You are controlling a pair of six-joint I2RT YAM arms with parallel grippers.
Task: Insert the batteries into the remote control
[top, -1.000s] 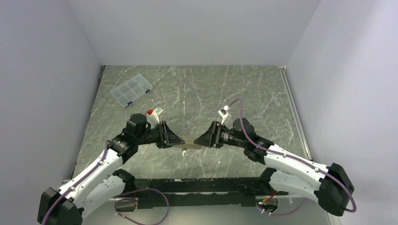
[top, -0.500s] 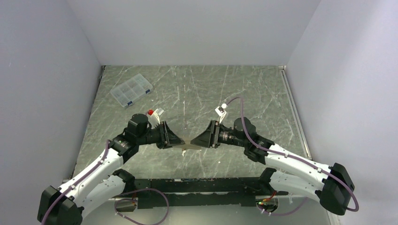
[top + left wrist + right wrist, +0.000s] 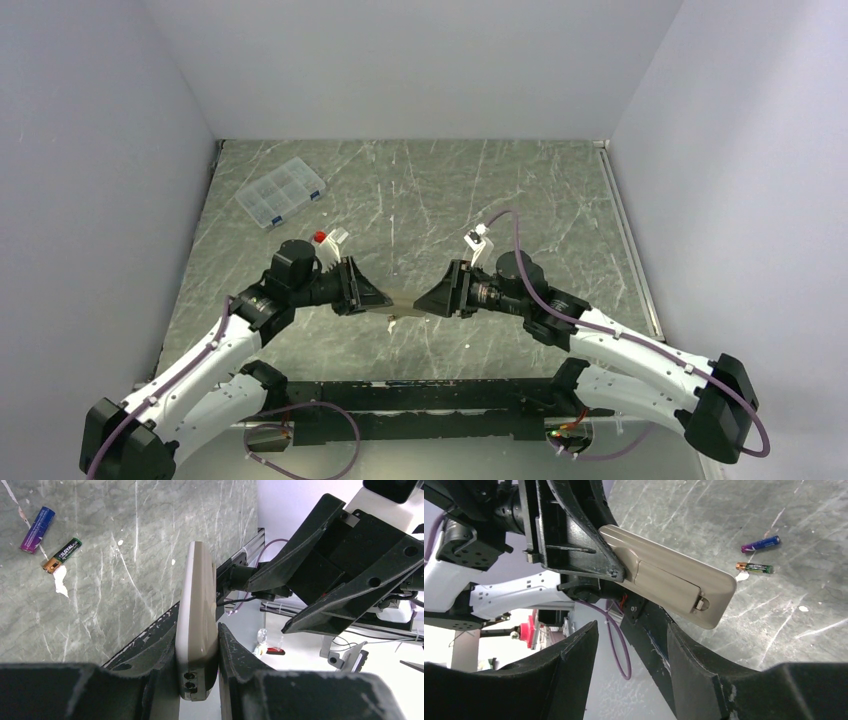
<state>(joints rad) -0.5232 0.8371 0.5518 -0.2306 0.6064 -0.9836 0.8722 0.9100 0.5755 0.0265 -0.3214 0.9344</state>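
Observation:
My left gripper is shut on the remote control, which I see edge-on and held above the table. In the top view it spans the gap between my left gripper and right gripper. Its beige back faces the right wrist camera, with the cover panel in place. My right gripper is open, and the remote's free end hangs just beyond its fingers, not between them. Two batteries lie on the table: a blue-purple one and a dark green one.
A clear compartmented box sits at the back left of the marbled table. Plain walls close in the left, back and right sides. The black rail with the arm bases runs along the near edge.
My right gripper shifted slightly toward the remote's end and back again. The left gripper keeps the remote in the same place.

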